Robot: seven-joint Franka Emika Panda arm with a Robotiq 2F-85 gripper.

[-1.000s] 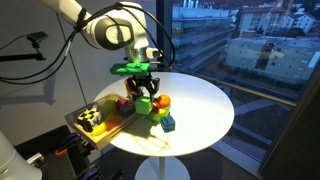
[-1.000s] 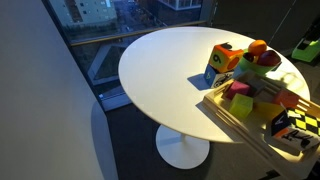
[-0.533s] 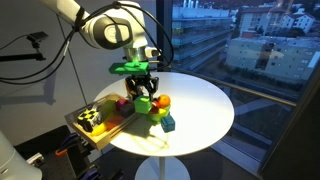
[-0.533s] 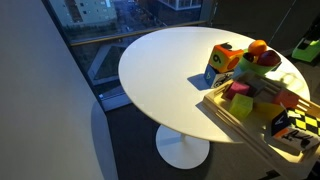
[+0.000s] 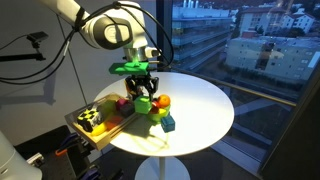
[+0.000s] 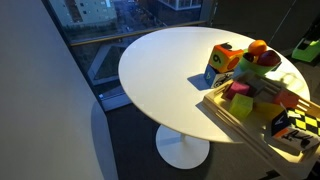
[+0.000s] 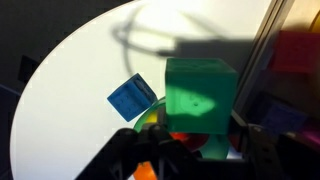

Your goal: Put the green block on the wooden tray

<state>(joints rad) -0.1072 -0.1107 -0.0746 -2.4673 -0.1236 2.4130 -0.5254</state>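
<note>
The green block fills the middle of the wrist view, held between my gripper's two dark fingers. In an exterior view the gripper hangs over the round white table with the green block at its fingertips, just above the toys. The block sits over the fruit bowl, beside the tray's edge. The wooden tray lies at the table's edge and holds several blocks. It also shows in the other exterior view.
A blue cube lies on the table beside the fruit bowl. A teal cube sits in front of it. An orange cube stands by the tray. A yellow-and-black object lies in the tray. Windows stand behind the table.
</note>
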